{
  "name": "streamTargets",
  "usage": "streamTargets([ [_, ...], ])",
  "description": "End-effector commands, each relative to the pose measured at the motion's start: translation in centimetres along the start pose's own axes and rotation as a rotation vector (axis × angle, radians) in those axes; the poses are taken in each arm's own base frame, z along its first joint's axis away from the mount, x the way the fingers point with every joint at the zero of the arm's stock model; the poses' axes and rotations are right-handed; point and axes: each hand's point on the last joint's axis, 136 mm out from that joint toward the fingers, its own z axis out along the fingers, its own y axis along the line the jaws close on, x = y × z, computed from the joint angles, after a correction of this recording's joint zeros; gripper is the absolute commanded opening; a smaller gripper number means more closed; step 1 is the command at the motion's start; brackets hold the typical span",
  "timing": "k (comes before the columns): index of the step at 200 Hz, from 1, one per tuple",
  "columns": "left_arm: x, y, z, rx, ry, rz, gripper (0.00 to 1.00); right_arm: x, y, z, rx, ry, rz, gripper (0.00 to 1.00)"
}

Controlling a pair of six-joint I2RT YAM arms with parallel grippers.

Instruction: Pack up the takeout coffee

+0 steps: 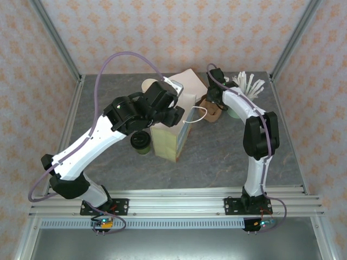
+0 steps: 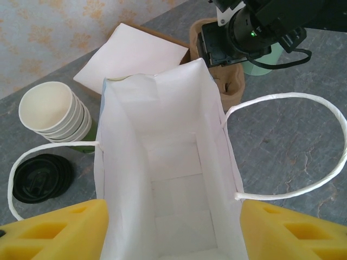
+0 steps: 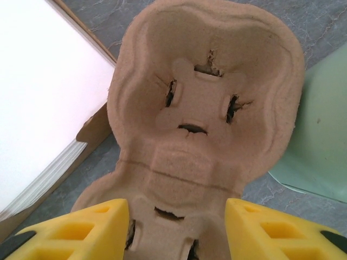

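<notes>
The takeout coffee (image 1: pixel 140 142), a small cup with a black lid (image 2: pixel 38 179), stands on the table left of the upright white paper bag (image 1: pixel 168 142). My left gripper (image 1: pixel 172 111) hovers over the bag's mouth. Its yellow fingers (image 2: pixel 59 227) stand open on either side of the bag's walls (image 2: pixel 162 119), and the bag is empty inside. My right gripper (image 1: pixel 209 101) reaches down at the back toward a brown pulp cup carrier (image 3: pixel 206 97). Its jaws (image 3: pixel 176 205) are open above the carrier's near cup well.
A stack of lidless cream cups (image 2: pixel 51 114) stands behind the coffee. A flat box of white napkins (image 2: pixel 133 54) lies behind the bag. A pale green cup (image 1: pixel 234 111) holding white sticks stands right of the carrier. The bag's right rope handle (image 2: pixel 325 162) hangs outward.
</notes>
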Motion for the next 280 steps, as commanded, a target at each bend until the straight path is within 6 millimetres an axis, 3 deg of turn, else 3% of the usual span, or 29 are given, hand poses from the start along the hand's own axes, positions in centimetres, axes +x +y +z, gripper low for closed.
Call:
streamTargets([
  [1, -0.8, 0.9, -1.2, -0.012, -0.054, -0.001, 0.66, -0.6, -0.9, 0.3, 0.041, 0.004, 0.02, 0.5],
  [161, 0.1, 1.2, -0.8, -0.022, -0.043, 0.007, 0.66, 0.4, -0.4, 2.5, 0.031, 0.054, 0.03, 0.44],
  [280, 0.3, 1.6, -0.6, -0.03, -0.041, 0.002, 0.66, -0.5, -0.1, 1.4, 0.016, 0.036, 0.031, 0.35],
])
